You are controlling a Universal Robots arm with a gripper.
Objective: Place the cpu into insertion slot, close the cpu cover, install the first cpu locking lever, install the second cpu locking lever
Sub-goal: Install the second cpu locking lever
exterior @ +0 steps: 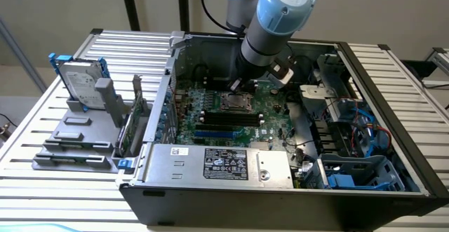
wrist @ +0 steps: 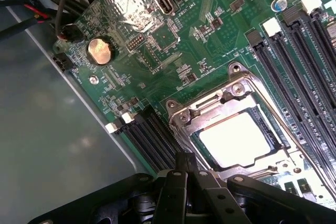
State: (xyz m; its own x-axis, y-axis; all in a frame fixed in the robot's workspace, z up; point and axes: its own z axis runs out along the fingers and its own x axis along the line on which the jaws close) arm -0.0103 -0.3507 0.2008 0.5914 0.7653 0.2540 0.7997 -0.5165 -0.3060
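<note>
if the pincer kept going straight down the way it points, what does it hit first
Probably the cpu cover at its near edge, closed over the cpu; the shut pincer hangs close by it, though depth is unclear.

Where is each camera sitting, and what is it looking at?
Exterior view: off the arm, above and in front of the open computer case, looking down at the motherboard; the arm and gripper show.
Wrist view: on the wrist, looking close at the motherboard; the shut gripper shows at the edge.
Both share the cpu cover, closed over the pale cpu.
</note>
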